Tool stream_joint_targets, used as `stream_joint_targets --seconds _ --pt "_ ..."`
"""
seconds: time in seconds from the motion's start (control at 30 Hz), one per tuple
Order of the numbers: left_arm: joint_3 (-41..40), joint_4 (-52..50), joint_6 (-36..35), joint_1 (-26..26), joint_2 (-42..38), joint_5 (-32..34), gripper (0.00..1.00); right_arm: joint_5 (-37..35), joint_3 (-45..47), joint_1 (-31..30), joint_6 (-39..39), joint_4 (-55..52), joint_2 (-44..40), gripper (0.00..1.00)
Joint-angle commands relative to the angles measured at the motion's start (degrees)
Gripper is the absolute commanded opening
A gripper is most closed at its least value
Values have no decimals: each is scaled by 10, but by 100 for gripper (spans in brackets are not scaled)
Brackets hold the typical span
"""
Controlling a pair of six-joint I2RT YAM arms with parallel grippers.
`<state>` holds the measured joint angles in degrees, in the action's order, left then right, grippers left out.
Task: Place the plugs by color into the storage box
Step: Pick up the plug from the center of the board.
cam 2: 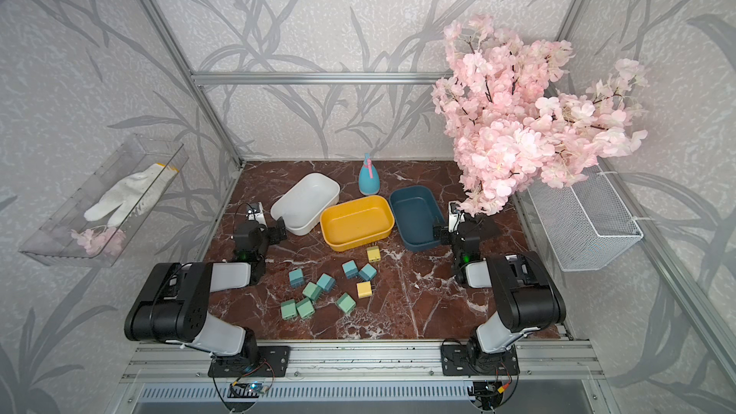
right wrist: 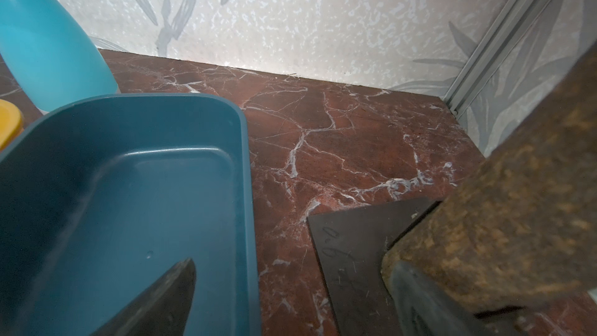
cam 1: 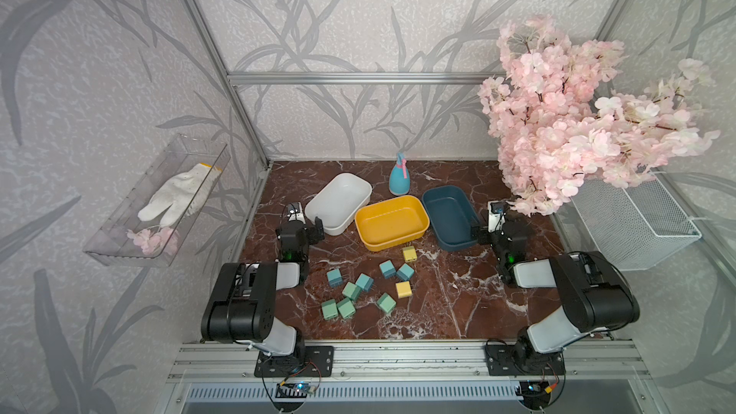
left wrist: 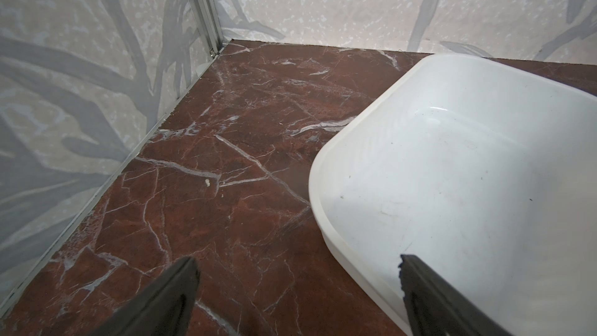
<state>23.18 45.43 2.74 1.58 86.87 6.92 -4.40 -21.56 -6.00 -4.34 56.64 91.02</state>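
The red marble counter (cam 1: 458, 304) bore three empty boxes in a row near the back: a white box (cam 1: 342, 201), a yellow box (cam 1: 392, 225) and a dark blue box (cam 1: 450, 217). A spray bottle (cam 1: 399, 181) stood upright behind the yellow one. Nearer the front lay four green plugs (cam 1: 352, 291), four teal plugs (cam 1: 387, 269) and two yellow plugs (cam 1: 403, 289), one just beside the yellow box. A dark plate (right wrist: 355, 247) lay flat beside the blue box.

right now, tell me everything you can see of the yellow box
The yellow box is a shallow, open rectangular tub with rounded corners, smooth plastic by its look. It is empty and sits upright, slightly skewed, on the marble table between the white box and dark blue box; whether they touch is unclear.
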Motion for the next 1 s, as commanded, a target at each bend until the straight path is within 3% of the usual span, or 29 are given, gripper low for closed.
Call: stream_joint_targets --seconds 0.0,0.13,0.2,0.3,0.37,0.43,0.5,0.57,0.7,0.8,0.87,0.97 --pt "6 -1 3 2 2 -6 100 5 3 -1 2 -4 -3 99" --pt "6 -1 3 2 2 -6 98 12 7 2 4 1 -4 99" --pt "5 0 3 2 1 -6 89 -3 34 4 9 59 -2 99" --pt "7 0 -1 2 -9 -5 83 -9 84 2 11 135 -20 99" --pt "15 -54 -6 -2 -57 -4 82 -7 123 0 4 193 -41 100" --pt "26 -133 4 -16 -116 40 79 -38 159 -14 -4 238 -71 100" --pt "24 -179 22 -40 -176 108 80 -67 173 -31 -8 212 -132 100" --pt "14 -197 20 -61 -223 139 80 -67 169 -35 1 127 -202 100" --pt "44 -292 49 -121 -303 235 79 -60 56 -43 46 -269 -359 97" --pt "90 -387 94 -164 -346 269 76 -57 -17 -63 94 -455 -425 92" --pt "122 -452 127 -192 -373 249 74 -43 -65 -94 113 -568 -449 90" --pt "175 -540 159 -226 -400 133 74 -69 -138 -184 151 -738 -460 88"
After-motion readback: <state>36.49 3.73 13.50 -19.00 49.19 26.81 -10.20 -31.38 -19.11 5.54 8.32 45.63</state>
